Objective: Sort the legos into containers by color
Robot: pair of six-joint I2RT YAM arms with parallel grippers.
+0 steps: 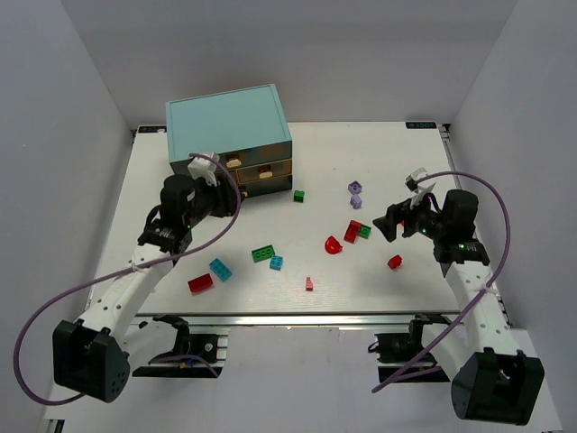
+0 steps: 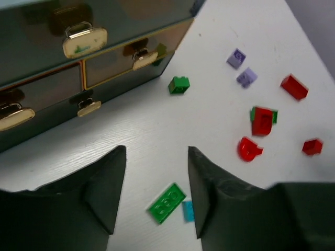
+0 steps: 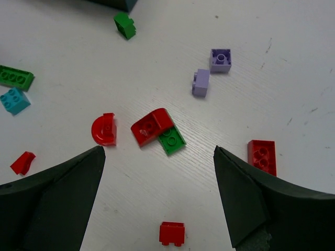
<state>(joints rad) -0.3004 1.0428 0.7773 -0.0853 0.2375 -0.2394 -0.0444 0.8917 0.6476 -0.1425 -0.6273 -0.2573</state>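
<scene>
Top view. At 11 o'clock on the table, a teal cabinet with drawers on its near face. Just in front of those drawers, at about 9 o'clock, the left gripper; how wide it stands cannot be told from up here. At 3 o'clock, the right gripper, spread wide and pointing toward the middle. Legos scattered loose across the centre: a small green brick near the cabinet's corner, two lavender bricks at 1 o'clock, a red half-round piece near the middle, a flat green plate and a cyan brick touching it at 6 o'clock, and a red brick at 7 o'clock.

Left wrist view. Left gripper roughly half open, gripping nothing, over bare table. Drawers with cream knobs at 11 o'clock, apart from the fingers. Small green brick at 12 o'clock, flat green plate low between the fingers.

Right wrist view. Right gripper at full spread, holding and touching nothing. Just beyond the gap, at 12 o'clock, a red slope piece touching a green tile. Red half-round piece at 10 o'clock, lavender bricks at 1 o'clock.
</scene>
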